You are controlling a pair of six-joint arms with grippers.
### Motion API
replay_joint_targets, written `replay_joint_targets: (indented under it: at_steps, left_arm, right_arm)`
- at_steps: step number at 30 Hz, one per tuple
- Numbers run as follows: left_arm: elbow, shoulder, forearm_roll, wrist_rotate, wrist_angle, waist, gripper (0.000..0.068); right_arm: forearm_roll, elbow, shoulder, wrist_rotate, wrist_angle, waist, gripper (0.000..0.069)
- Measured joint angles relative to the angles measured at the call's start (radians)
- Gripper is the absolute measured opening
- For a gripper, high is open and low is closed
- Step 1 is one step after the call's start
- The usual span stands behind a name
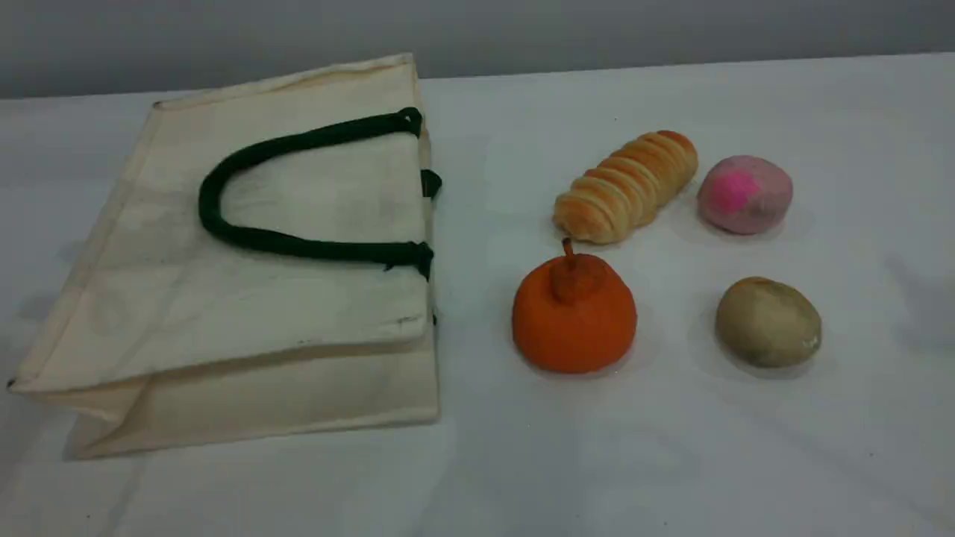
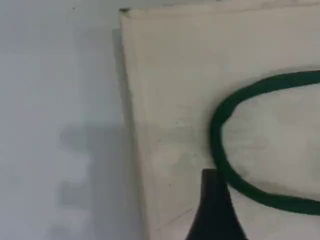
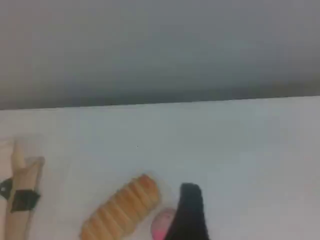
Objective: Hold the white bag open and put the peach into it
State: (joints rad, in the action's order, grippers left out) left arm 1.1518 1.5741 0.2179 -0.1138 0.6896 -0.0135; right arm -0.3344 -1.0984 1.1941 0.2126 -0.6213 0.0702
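The white bag (image 1: 246, 298) lies flat on its side at the table's left, mouth toward the right, with a dark green rope handle (image 1: 216, 201) looped on top. The peach (image 1: 744, 194), pale pink-grey with a magenta patch, rests at the right rear, apart from the bag. Neither arm shows in the scene view. In the left wrist view one dark fingertip (image 2: 212, 200) hovers above the bag (image 2: 175, 75) beside the handle (image 2: 220, 145), holding nothing. In the right wrist view a dark fingertip (image 3: 189, 210) partly covers the peach (image 3: 161, 226), also holding nothing.
A ridged bread roll (image 1: 627, 186) lies just left of the peach. An orange stemmed fruit (image 1: 573, 317) and an olive-brown lump (image 1: 768, 322) sit nearer the front. The white table (image 1: 522, 462) ends at a grey back wall.
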Motion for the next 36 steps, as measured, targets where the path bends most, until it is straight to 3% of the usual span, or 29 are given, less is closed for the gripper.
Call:
replay_joint_targets:
  at_steps: [13,24,36]
  left_arm:
    - [0.015,0.278,0.053,-0.008,-0.096,-0.002,0.0451]
    - [0.064,0.384,0.052,0.000,-0.145,-0.117,0.0451]
    - [0.088,0.428,0.044,0.050,-0.126,-0.122,0.0451]
  right_arm:
    - [0.000,-0.010,0.097,0.004,0.021,0.000,0.0556]
    - [0.000,-0.010,0.106,0.009,0.029,0.000,0.0556]
    - [0.003,-0.010,0.106,0.021,0.027,0.000,0.0556]
